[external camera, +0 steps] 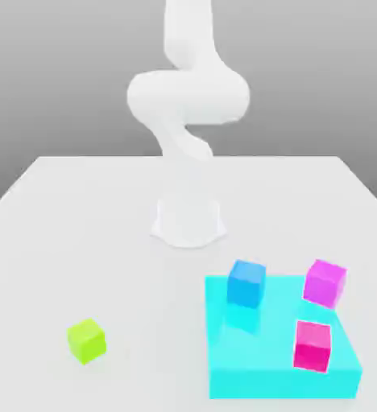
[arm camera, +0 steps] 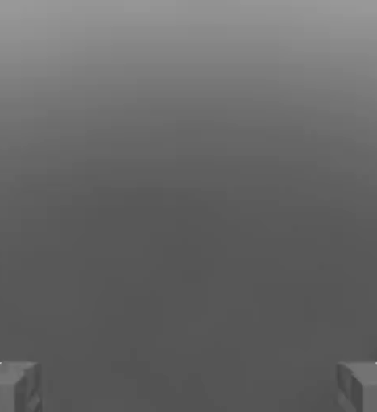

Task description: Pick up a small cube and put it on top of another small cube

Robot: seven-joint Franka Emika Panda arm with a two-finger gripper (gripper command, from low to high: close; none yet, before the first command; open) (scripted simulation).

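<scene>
The white arm stands at upper centre of the exterior view, on its round base on the white table. In the hand view the gripper is released: both fingertips sit wide apart with nothing between them. A cyan slab occupies the lower right of the exterior view. On it rest a blue cube and a pink cube; a magenta cube sits at its far right edge. A green cube lies apart at lower left. None of these items bears legible writing
</scene>
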